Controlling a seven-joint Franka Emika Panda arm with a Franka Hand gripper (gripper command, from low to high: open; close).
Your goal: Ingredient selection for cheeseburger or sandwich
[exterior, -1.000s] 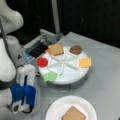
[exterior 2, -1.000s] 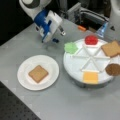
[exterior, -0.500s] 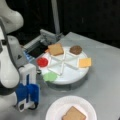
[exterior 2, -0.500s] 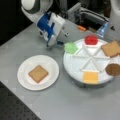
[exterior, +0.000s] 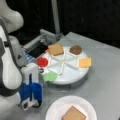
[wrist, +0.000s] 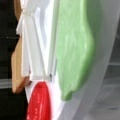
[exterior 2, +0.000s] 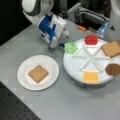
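A white divided tray holds the ingredient pieces: green lettuce, red tomato, a toast square, a brown patty and yellow cheese. Another toast square lies alone on the white plate. My blue and white gripper hangs just outside the tray rim beside the lettuce, fingers apart and empty.
A grey and black device with an orange piece stands behind the tray. The arm's white body fills a front view's left side. The grey table carries everything.
The gripper has shifted a little toward the tray's lettuce compartment. The food pieces and the plate have not moved.
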